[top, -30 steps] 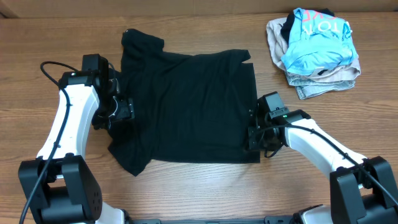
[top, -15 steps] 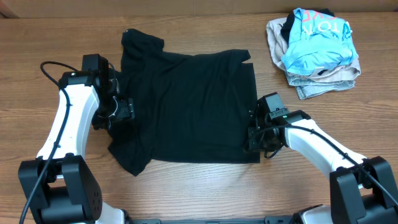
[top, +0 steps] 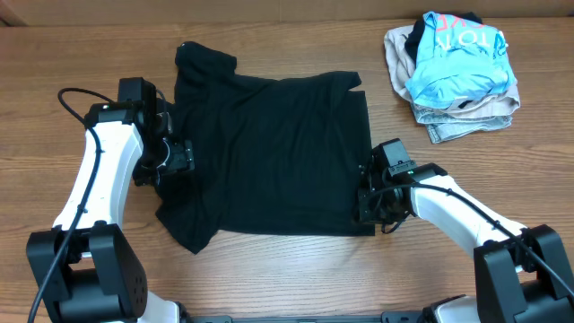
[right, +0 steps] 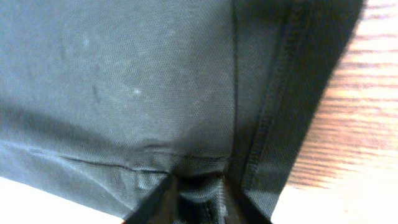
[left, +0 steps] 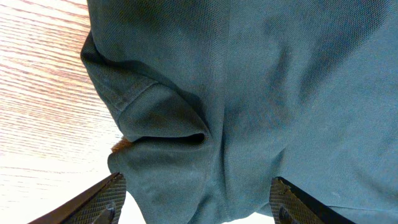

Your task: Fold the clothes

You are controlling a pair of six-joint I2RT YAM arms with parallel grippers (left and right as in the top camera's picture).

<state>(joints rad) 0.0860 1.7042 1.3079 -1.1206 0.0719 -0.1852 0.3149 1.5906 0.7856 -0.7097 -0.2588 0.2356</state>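
Our right gripper (right: 200,190) has its two fingers drawn close together. They pinch a bunched bit of the black garment (top: 269,152) just beside its stitched hem, at the right edge of the cloth. Our left gripper (left: 198,186) has its fingers wide apart over a folded flap at the garment's left edge, and they grip nothing. The garment lies spread mostly flat on the wooden table (top: 269,278). Well apart, at the far right, a light blue shirt (top: 453,54) lies on top of beige folded garments (top: 466,117).
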